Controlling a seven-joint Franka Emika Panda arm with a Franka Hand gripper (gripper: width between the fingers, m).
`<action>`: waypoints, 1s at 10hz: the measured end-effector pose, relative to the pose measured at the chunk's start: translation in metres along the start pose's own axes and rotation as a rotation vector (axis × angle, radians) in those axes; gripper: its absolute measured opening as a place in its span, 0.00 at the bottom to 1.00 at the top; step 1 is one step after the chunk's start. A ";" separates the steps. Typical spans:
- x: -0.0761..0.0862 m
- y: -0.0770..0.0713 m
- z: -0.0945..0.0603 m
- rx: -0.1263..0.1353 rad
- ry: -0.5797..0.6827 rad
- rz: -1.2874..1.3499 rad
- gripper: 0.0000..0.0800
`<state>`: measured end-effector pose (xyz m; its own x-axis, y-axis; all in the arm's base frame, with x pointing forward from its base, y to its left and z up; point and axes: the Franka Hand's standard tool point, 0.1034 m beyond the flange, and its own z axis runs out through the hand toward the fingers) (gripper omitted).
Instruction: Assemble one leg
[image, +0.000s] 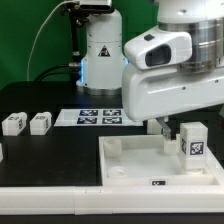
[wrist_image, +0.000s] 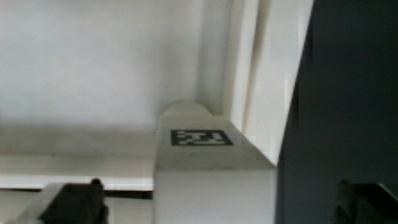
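A leg (image: 192, 141), a small white block with a black-and-white tag, stands upright toward the front of the large white tray-like part (image: 130, 160) on the exterior view's right. My gripper (image: 175, 128) hangs low over that spot. In the wrist view the leg (wrist_image: 214, 160) shows its tag and lies between my two dark fingertips (wrist_image: 71, 205). The gripper (wrist_image: 217, 205) is open, with a gap on each side of the leg. Two look-alike legs (image: 14, 124) (image: 40, 122) lie on the black table at the exterior view's left.
The marker board (image: 98, 117) lies behind the tray. The arm's base (image: 98, 55) stands at the back. Another white piece (image: 2, 152) shows at the left edge. A white ledge (image: 60, 200) runs along the front.
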<state>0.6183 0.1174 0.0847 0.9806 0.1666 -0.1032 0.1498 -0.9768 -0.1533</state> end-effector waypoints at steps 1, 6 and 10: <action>0.006 0.002 0.001 -0.007 0.045 -0.008 0.81; 0.004 0.005 0.004 -0.011 0.053 -0.004 0.44; 0.005 0.006 0.004 -0.005 0.059 0.161 0.37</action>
<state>0.6233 0.1129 0.0797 0.9977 0.0000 -0.0679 -0.0091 -0.9909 -0.1345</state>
